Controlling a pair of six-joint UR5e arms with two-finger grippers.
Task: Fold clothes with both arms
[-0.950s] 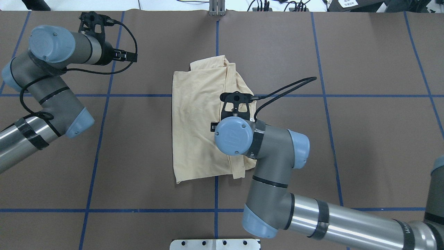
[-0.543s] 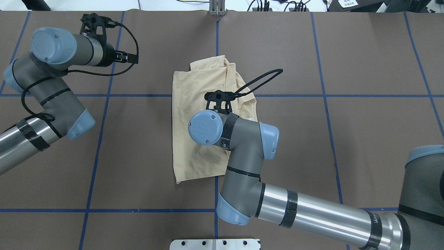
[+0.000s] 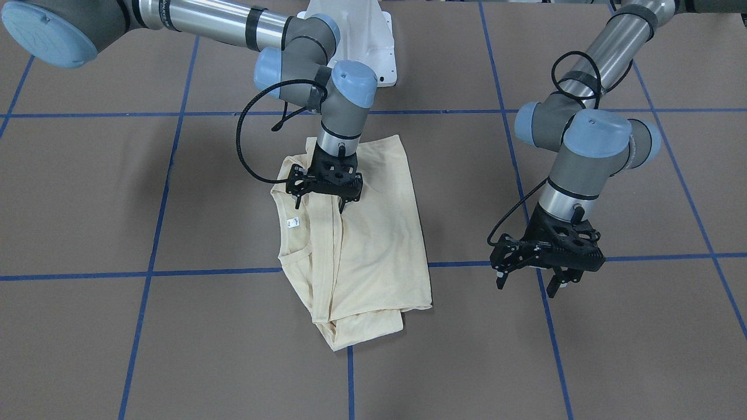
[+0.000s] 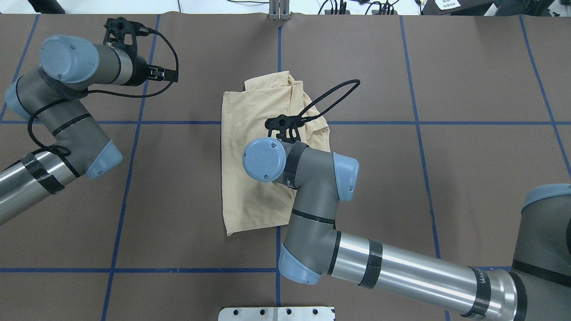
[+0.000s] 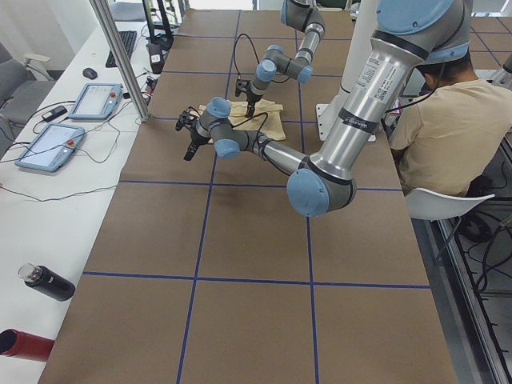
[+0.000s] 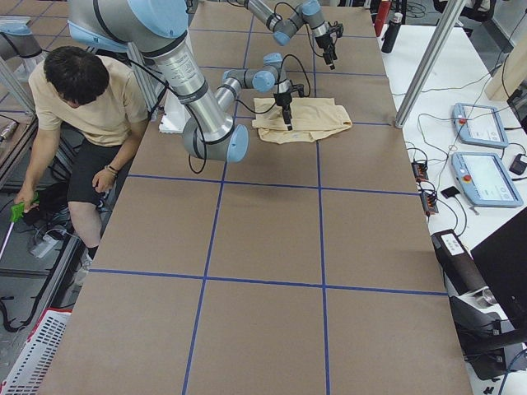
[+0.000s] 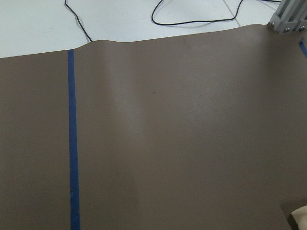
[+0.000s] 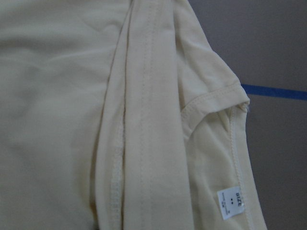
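Shirt (image 3: 379, 233): thin, soft, limp knit, half-folded on surface (image 3: 175, 338) directly under right claw (image 3: 320, 205), jaws spread, empty; left claw (image 3: 527, 284) also released, well aside; probably best pinched at a layered edge.

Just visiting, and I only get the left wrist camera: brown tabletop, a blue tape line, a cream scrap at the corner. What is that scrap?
Observer: Probably the edge of a cream-yellow shirt, lying folded on the table.
Visitor: Is an arm working on it?
Observer: The right gripper is low over it beside the neck label, jaws open, holding nothing.
Visitor: And my camera's arm?
Observer: Its left gripper hangs open over bare table, apart from the shirt.
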